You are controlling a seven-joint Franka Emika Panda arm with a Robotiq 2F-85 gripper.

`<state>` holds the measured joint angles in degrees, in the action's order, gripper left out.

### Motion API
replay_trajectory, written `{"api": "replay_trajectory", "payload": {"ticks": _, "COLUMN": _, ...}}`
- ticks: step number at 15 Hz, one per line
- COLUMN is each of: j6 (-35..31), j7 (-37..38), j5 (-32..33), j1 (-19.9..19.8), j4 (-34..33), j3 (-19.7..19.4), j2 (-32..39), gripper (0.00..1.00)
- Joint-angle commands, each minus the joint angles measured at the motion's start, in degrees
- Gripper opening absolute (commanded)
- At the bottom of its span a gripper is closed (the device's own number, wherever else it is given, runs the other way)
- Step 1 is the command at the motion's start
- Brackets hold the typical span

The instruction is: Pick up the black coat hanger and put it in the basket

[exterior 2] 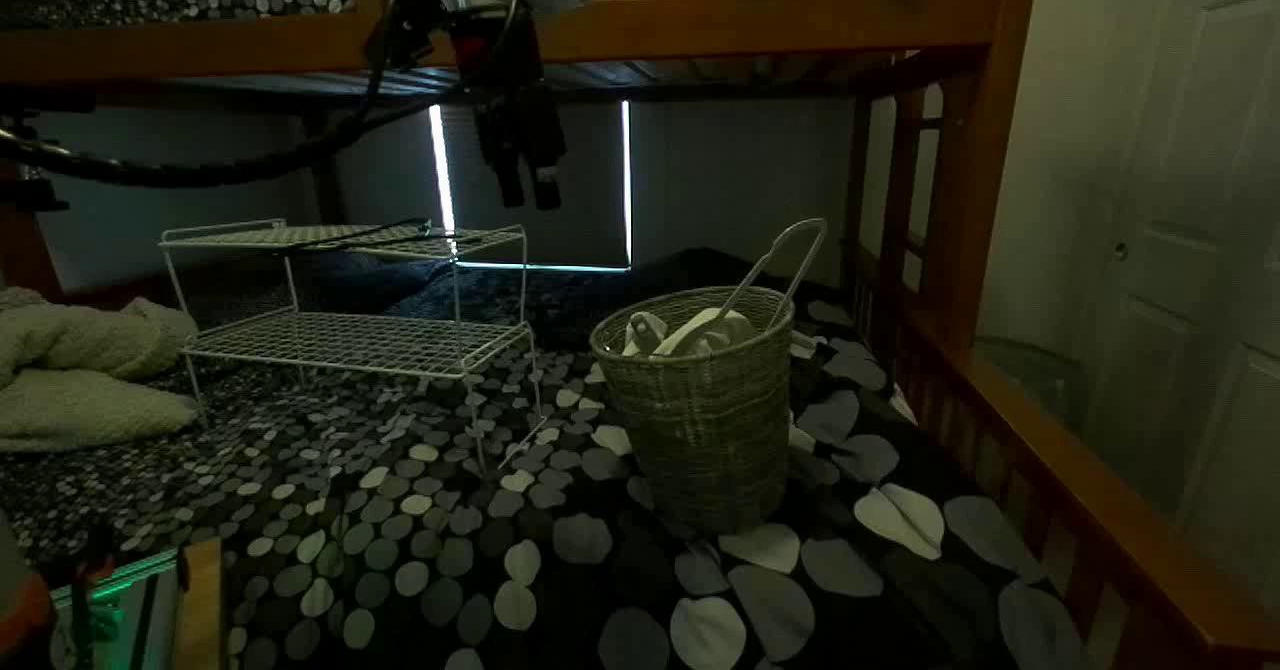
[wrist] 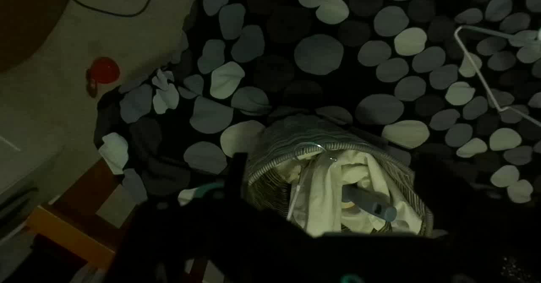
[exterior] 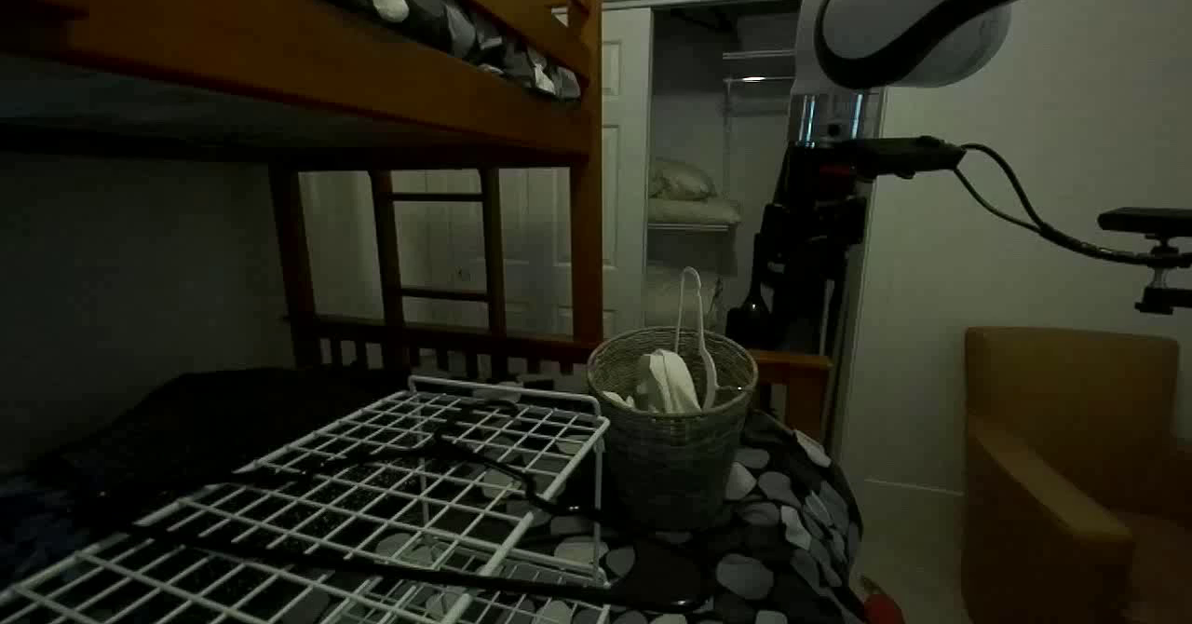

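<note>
The black coat hanger (exterior: 400, 568) lies across the top of the white wire grid. It shows as a thin dark line in an exterior view (exterior 2: 355, 236) and is out of view in the wrist view. The round woven basket (exterior 2: 700, 420) stands upright on the bed beside the grid; it is also in an exterior view (exterior: 675, 470) and the wrist view (wrist: 304, 133). White cloth, a grey piece and a white hanger (exterior 2: 805, 260) are in it. My gripper (exterior 2: 528, 198) hangs in the air above basket height, open and empty. Its wrist-view outline is very dark.
The two-level white wire grid (exterior 2: 335, 350) stands on the dotted bedspread (exterior 2: 430, 550). The upper bunk's wooden rail (exterior 2: 780, 25) runs close behind the arm. A footboard (exterior 2: 1080, 470) borders the bed. A fleecy blanket (exterior 2: 90, 390) lies beside the grid. An armchair (exterior: 1052, 419) stands off the bed.
</note>
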<state>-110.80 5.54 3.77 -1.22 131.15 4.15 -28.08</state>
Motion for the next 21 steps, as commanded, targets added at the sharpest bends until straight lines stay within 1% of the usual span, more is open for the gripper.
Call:
{"api": "replay_trajectory", "payload": {"ticks": 1, "j6": 0.12, "j7": 0.21, "j5": 0.23, "j1": 0.54, "j4": -0.11, "j3": -0.43, "j2": 0.05, "gripper": 1.0}}
{"api": "replay_trajectory", "payload": {"ticks": 15, "j6": 0.12, "j7": 0.21, "j5": 0.23, "j1": 0.54, "j4": -0.12, "j3": -0.43, "j2": 0.05, "gripper": 1.0}}
{"api": "replay_trajectory", "payload": {"ticks": 17, "j6": -2.68, "j7": -1.25, "j5": -2.75, "j1": 3.63, "j4": -4.0, "j3": 1.18, "j2": 5.36, "gripper": 1.0}}
{"api": "replay_trajectory", "payload": {"ticks": 20, "j6": -2.34, "j7": -0.59, "j5": -5.57, "j1": 7.92, "j4": -10.45, "j3": 4.95, "j2": 12.62, "gripper": 1.0}}
{"api": "replay_trajectory", "payload": {"ticks": 21, "j6": -1.27, "j7": -0.35, "j5": -6.1, "j1": 9.03, "j4": -13.68, "j3": 6.21, "j2": 15.55, "gripper": 1.0}}
